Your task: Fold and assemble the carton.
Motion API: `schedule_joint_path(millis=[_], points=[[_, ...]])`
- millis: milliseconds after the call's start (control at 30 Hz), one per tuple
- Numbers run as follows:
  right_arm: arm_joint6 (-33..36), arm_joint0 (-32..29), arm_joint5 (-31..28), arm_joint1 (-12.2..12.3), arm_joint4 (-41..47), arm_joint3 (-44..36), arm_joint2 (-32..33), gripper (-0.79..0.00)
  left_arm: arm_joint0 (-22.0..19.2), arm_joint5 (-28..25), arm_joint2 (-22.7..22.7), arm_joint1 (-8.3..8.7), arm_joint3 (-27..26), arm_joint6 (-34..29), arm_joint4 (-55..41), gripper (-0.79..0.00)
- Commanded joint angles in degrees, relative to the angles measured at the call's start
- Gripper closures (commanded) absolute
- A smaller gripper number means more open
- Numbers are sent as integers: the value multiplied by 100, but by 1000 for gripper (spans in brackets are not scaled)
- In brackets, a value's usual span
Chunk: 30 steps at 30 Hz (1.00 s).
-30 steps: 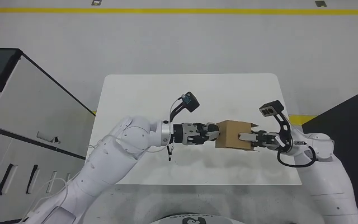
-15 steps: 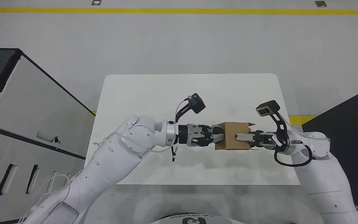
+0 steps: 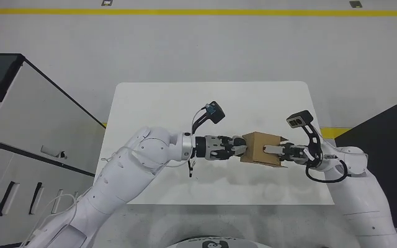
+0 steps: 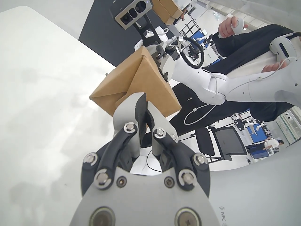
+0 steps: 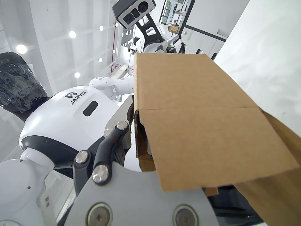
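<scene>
Here's the white table point(image 3: 155, 105), taking up the middle of the floor, and all the action is sitting just to the 3 o'clock side of its centre, with 6 o'clock being the robot's own edge.

The two arms are meeting head-on. The left arm point(image 3: 155, 149) is stretching in from 9 o'clock and the right arm point(image 3: 338, 158) is coming in from 3 o'clock, forearms roughly in one line and wrists level. I'm reading that as deliberate, one arm bracing while the other works the card.

Between them the carton point(image 3: 259, 147) is hanging clear of the tabletop, judging by the shadow lying below it toward 6 o'clock. It is lying on its side with its long axis running 9 to 3. The 9 o'clock end is looking folded shut, its flaps meeting in seams. The 3 o'clock end is showing loose flaps sticking outward, so I'd say that end is the work remaining.

The right gripper point(image 3: 273, 150) is clamping the carton's wall at the open end, one finger lying over the top panel. That grip seems to be carrying the box.

The left gripper point(image 4: 143, 99) is pointing straight at the closed end, jaws drawn together, tips pressing on the folded flaps, probably holding them flat. Whether any card is caught between those jaws, I cannot tell.
</scene>
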Motion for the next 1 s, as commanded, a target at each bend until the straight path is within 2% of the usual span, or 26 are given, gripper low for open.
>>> schedule_joint_path(millis=[0, 667, 967], points=[[-3, -4, -3, -1, 8, -19, -22, 0, -15, 1, 53, -13, 7, -7, -8, 0], [-32, -100, -32, 7, 62, -107, -107, 0, -62, 7, 256, -85, 19, 9, -72, 0], [-62, -154, -62, 24, 61, -101, -21, 0, 58, 44, -30, -19, -102, 21, 15, 0]])
